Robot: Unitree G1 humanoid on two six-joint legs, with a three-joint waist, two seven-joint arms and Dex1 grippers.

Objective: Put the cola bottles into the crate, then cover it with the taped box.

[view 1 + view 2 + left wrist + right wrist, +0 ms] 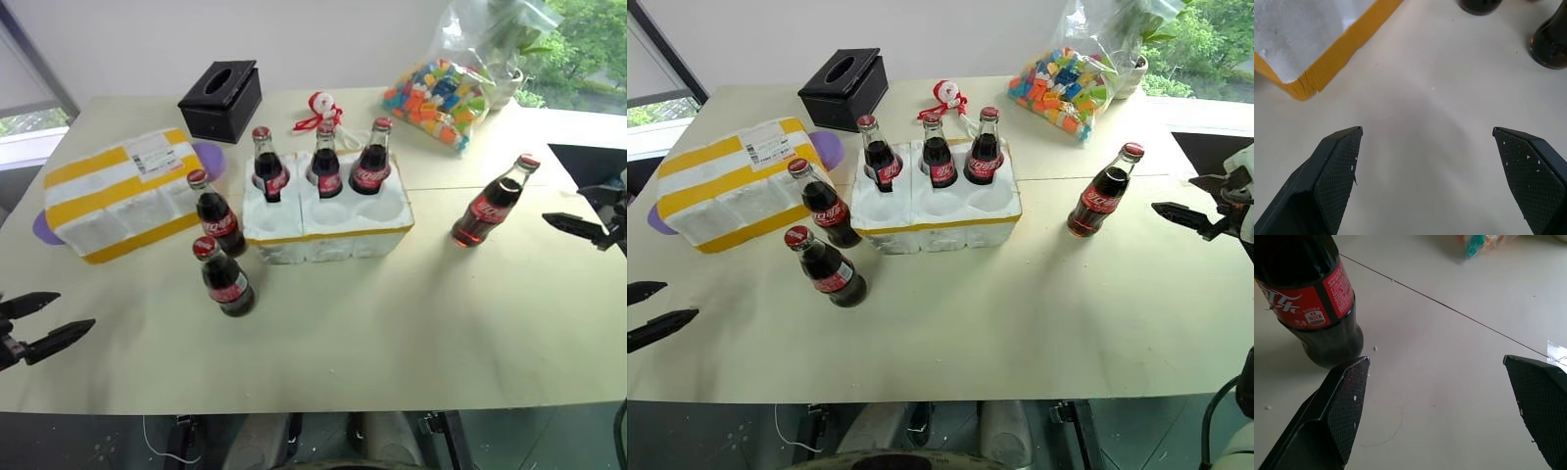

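Over on the left, the left gripper [44, 328] hovers low over the near edge of the pale worktop [392, 333], its two black fingers spread wide apart with nothing between them. Just ahead of it and slightly inward stand two loose upright small glass cola bottles with red caps and red labels, the nearer one [225, 279] and the farther one [216, 215], both just beside the crate's left end; the white foam taped box with broad yellow stripes [122, 196] lies farther back on that side. In the middle sits the low white foam crate with a yellow band [328, 220], three bottles already upright in its back row and the three front wells open. On to the right: a single cola bottle [495, 204] stands upright, well apart from the crate, and the right gripper [588, 230] waits just beyond it, fingers also wide apart and empty, pointing across at it. In the right wrist view that bottle sits off toward one finger, not centred. So the right arm looks nearer to this bottle, the left arm to the pair.
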